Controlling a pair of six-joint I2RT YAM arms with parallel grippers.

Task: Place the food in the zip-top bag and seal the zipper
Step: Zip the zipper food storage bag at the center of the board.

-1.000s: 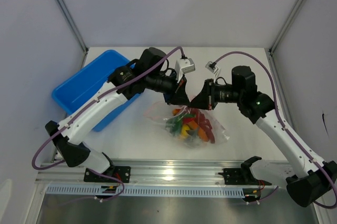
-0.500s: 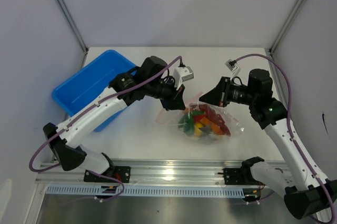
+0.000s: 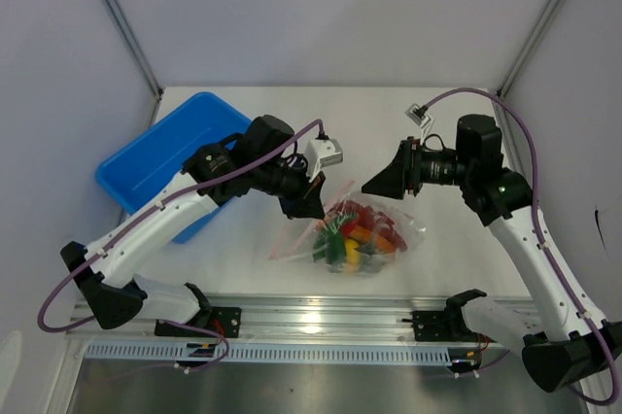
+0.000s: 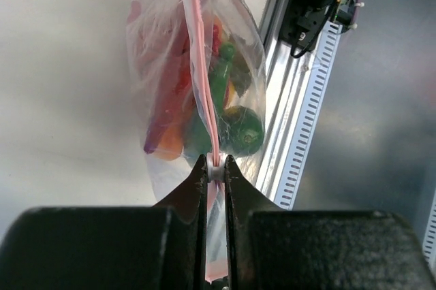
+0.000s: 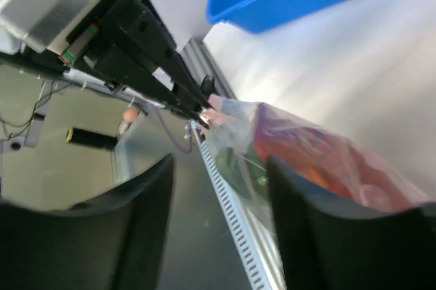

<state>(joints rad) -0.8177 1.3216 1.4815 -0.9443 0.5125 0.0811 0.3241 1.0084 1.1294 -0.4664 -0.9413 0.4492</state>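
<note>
One white counter [image 3: 369, 118] bore one blue bin [image 3: 155, 156] at upper left and, at centre, one zip-top bag [image 3: 408, 234] with the food [image 3: 355, 234] already inside. To seal well, the left hand [image 4: 215, 162], clamped near the middle of the pink zipper [image 4: 204, 79], would best slide straight along the strip without slackening, while the right hand [image 3: 374, 184], fingers apart and empty just right of the bag, steadied the far end. There were two hands and one zipper; the food overlapped too much to count.
</note>
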